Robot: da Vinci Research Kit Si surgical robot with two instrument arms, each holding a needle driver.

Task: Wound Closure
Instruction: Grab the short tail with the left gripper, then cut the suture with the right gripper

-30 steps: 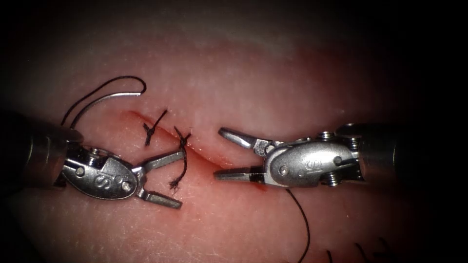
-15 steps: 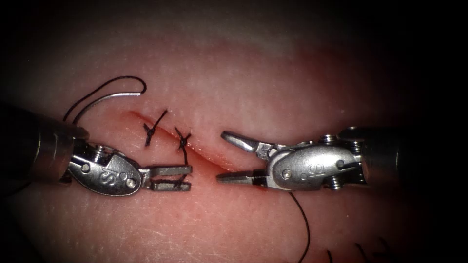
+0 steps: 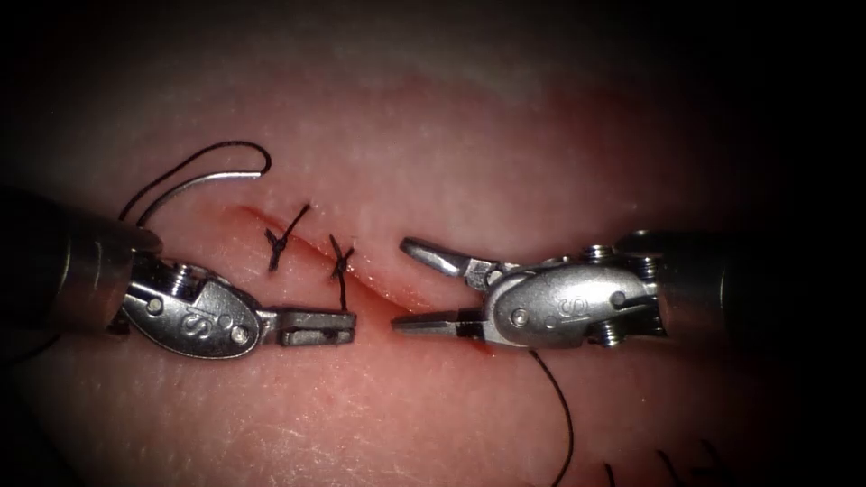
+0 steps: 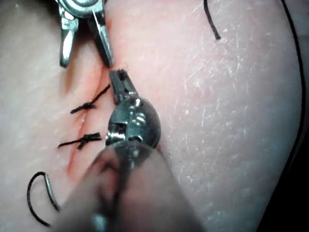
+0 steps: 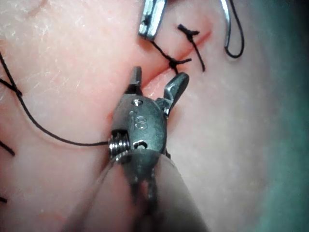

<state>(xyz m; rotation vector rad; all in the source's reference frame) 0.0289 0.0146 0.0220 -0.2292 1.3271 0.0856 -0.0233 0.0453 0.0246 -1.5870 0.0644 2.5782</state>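
Needle (image 3: 194, 188) lies free on the tissue (image 3: 469, 144) left of the cut (image 3: 379, 287), stiff, slippery, best gripped mid-curve; left tool (image 3: 316, 326) clamps a soft thread tail (image 3: 343, 293), right tool (image 3: 419, 289) gapes empty.

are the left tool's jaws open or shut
Shut: the left gripper clamps the thread tail of the second knot; the needle lies free on the tissue.

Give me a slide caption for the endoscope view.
Left end effector shut on thread tail; right end effector open, empty; needle lying on tissue.
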